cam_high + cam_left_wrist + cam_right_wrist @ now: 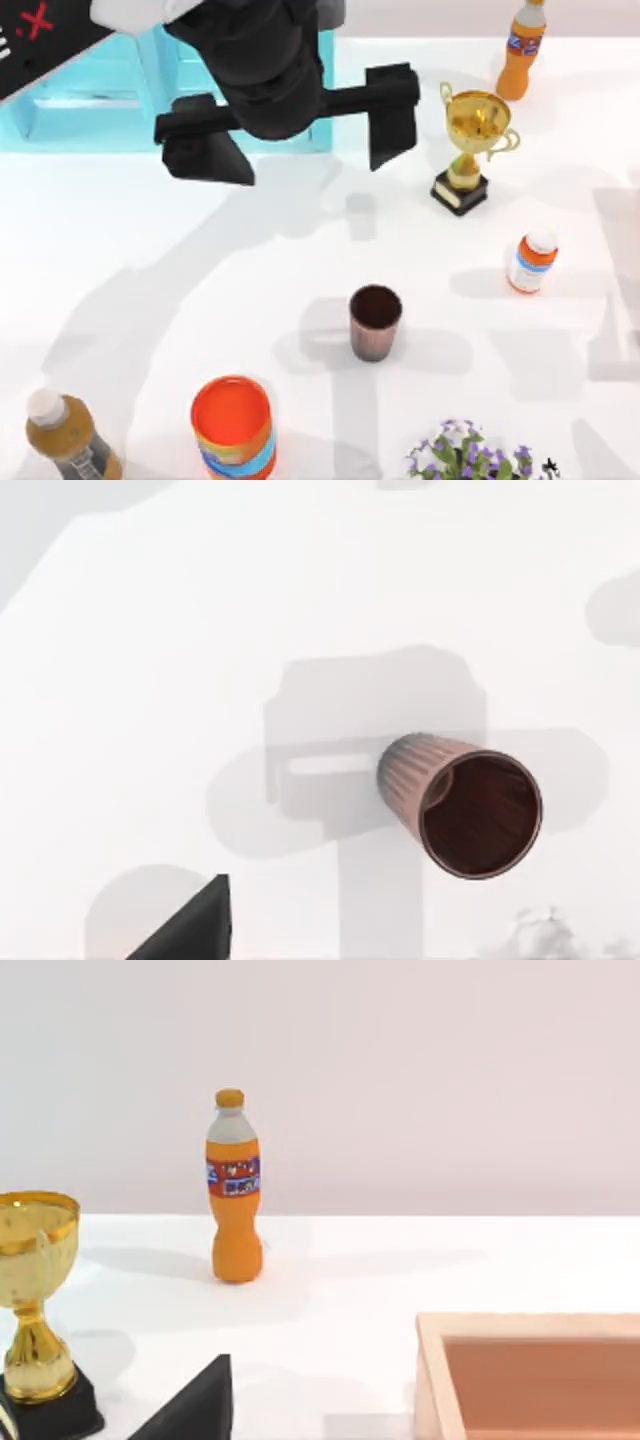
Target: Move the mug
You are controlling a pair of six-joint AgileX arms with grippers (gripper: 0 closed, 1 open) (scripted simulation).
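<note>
The mug (375, 322) is a small reddish-brown ribbed tumbler with a dark inside. It stands upright on the white table, a little right of centre toward the front. The left wrist view looks down on the mug (460, 805) from above and to one side. My left gripper (300, 130) hangs high over the back of the table, well behind and to the left of the mug. It is open, with its two black fingers (205, 150) spread wide and nothing between them. A dark fingertip (195, 1410) of my right gripper shows in the right wrist view.
A gold trophy (472, 145) and an orange soda bottle (522, 45) stand at the back right, and a small white-and-orange bottle (530, 262) right of the mug. An orange cup (233, 425), a brown bottle (65, 435) and purple flowers (465, 460) line the front edge. A cyan rack (100, 90) sits back left.
</note>
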